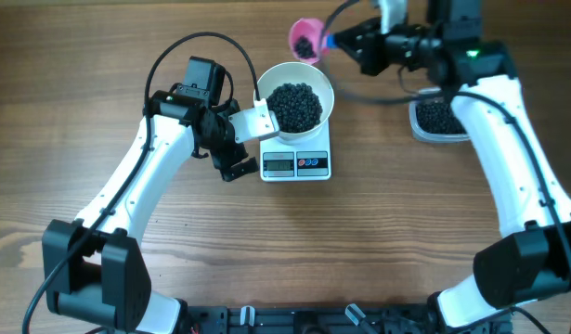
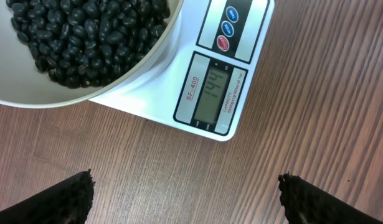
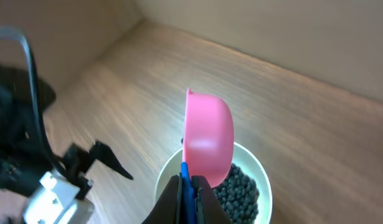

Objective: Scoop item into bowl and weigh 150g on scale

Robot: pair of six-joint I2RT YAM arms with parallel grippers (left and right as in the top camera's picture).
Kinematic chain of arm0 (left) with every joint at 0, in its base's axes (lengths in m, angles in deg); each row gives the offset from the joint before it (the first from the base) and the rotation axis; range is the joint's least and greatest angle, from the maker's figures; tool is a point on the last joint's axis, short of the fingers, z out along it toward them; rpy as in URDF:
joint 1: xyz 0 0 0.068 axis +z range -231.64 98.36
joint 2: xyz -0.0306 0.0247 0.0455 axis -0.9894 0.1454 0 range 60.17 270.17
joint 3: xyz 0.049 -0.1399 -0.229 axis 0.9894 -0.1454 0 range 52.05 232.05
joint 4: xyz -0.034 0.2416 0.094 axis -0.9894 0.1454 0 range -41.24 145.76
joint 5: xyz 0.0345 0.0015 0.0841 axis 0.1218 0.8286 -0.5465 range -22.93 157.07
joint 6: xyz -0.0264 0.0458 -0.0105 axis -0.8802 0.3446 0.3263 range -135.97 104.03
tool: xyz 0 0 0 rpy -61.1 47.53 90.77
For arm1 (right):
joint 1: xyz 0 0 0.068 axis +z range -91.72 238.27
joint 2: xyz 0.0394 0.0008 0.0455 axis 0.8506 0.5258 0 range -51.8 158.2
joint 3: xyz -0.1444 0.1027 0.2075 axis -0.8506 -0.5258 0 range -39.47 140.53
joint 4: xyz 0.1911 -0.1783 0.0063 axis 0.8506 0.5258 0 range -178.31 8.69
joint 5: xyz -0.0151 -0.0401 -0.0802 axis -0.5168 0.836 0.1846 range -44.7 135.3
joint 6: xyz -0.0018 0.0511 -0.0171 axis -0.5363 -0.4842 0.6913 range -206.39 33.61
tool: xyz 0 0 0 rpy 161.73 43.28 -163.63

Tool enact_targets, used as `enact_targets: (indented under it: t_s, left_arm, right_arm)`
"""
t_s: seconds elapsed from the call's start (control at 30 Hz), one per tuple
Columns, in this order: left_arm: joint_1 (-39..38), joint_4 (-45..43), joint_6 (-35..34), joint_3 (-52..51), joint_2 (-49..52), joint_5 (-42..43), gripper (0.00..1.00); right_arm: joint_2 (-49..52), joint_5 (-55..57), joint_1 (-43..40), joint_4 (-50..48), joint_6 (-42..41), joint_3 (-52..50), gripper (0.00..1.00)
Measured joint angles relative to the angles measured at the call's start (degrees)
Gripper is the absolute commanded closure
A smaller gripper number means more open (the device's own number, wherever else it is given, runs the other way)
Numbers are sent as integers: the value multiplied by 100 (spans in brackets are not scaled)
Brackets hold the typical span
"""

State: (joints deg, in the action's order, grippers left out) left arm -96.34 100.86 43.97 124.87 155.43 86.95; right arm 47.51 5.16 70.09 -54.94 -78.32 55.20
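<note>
Overhead bowl [image 1: 320,76]: item [image 1: 295,105] heaped, sitting on scale [image 1: 324,153]
Right end effector [image 3: 189,190]: clamped on pink scoop [image 3: 207,140]
Left end effector [image 2: 185,183]: wide apart, empty

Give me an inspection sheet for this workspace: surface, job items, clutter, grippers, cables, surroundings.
Surface: wooden table, grain visible.
Job's things: white bowl of black beans sits on scale; pink scoop near the bowl's far rim carries a few beans; clear tub holds more.
Clutter: nothing seen.
Grippers: left gripper open, empty, beside scale; right gripper shut on scoop handle.
Cables: black cable loops over left arm.
Surroundings: pale plain backdrop beyond table.
</note>
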Motion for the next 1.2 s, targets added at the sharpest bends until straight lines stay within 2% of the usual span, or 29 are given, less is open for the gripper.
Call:
enact_targets:
  t_s: [0.13,0.43,1.2]
  left_arm:
    - [0,-2,2,0,0,0,0]
    - [0,0,0,0,0,0,0]
    - [0,0,2,0,0,0,0]
  right_arm:
    - [0,708,378,0,881,0,96]
    - [0,1233,385,-284,1773,0,96]
    - [0,1123,387,-341,1926,0,96]
